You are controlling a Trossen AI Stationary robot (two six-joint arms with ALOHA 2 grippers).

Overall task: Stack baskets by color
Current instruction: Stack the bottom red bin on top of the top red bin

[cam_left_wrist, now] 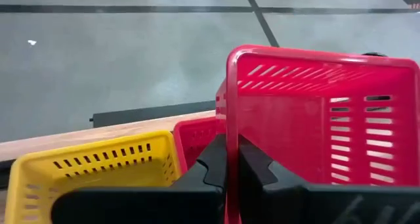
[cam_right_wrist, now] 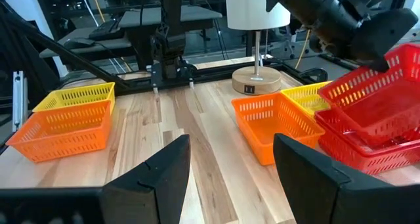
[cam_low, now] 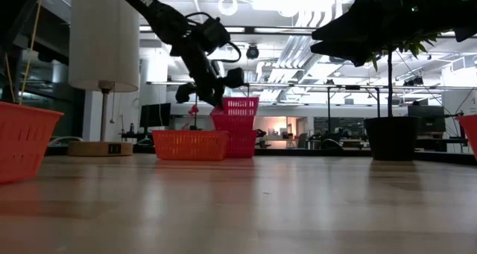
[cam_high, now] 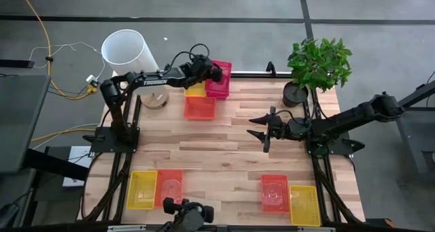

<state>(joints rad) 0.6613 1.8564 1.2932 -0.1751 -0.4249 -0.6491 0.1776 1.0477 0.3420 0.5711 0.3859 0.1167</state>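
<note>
Left claw (cam_left_wrist: 231, 168) pinched on the rim of a tilted red basket (cam_left_wrist: 321, 112), mesh-sided, lifted over another red basket (cam_right_wrist: 367, 152) at the far surface (cam_high: 231, 137). Yellow basket (cam_high: 195, 90) and orange basket (cam_high: 200, 107) sit beside, both empty. Right claw (cam_high: 264, 131) spread wide mid-surface, holding nothing.

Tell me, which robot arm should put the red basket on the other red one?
The left arm. Its left gripper is shut on the rim of the tilted red basket, right above the other red basket. The right gripper hangs open and empty, apart, over mid-table.
</note>
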